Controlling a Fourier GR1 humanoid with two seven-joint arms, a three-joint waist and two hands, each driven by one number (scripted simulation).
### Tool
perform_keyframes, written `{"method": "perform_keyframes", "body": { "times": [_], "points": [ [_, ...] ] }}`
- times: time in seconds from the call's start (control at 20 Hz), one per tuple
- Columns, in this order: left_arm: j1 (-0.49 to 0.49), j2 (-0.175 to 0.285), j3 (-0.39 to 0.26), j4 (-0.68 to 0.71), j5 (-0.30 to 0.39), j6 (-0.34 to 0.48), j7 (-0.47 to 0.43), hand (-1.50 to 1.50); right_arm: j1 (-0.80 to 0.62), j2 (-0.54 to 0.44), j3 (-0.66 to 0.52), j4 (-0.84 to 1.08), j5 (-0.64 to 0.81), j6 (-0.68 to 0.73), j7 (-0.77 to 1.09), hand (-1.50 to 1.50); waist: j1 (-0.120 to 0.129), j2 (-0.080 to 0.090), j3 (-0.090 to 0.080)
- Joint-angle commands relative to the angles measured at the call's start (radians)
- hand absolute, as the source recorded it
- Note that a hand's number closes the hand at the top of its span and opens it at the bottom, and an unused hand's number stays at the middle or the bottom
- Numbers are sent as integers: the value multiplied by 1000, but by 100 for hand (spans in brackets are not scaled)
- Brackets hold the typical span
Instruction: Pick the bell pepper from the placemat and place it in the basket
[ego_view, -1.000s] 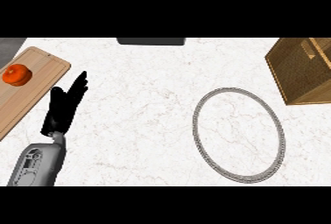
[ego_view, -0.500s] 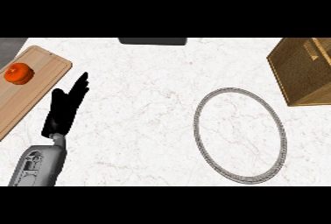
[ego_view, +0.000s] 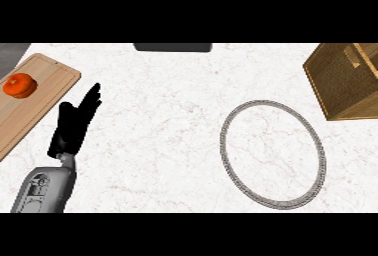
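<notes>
**kev_bots:** Only the head view to go on here. The bell pepper is orange and sits at the upper left of the frame, on a wooden board that seems to stand in for the placemat. How do you reckon it'll handle?

**mira_r:** Light and hollow, I'd guess, with a smooth waxy skin – so a bit slippery, and it could roll if it's nudged. It's stiff enough not to squash easily. I'd wrap round the widest part of the body from the sides or from above, not go for the stem.

**kev_bots:** What's the left hand doing?

**mira_r:** It's at the left of the frame, just beside the board's right edge and below-right of the pepper. Its fingers are straight and point toward the top of the frame, with nothing held. The right hand doesn't show at all.

**kev_bots:** Anything in the way?

**mira_r:** Not much. The basket is at the upper right, well apart from the pepper – the whole bench lies between them. A flat grey ring lies right of centre, and a dark object sits at the top edge. My guess is that neither would block a carry, though the basket's near wall needs clearing.
</notes>
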Motion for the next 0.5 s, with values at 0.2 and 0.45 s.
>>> {"method": "perform_keyframes", "body": {
  "times": [0.2, 0.45],
  "points": [
    [-2, 36, 42, 0, 20, -20, 9, 0, 93, -165, -122, 30, -119, 68, 9, -150, -18, -5, 0],
    [31, 7, 23, -26, 10, -2, 13, 0, 255, -317, -213, 80, -200, 180, -129, -150, -21, -3, 2]
  ]
}}
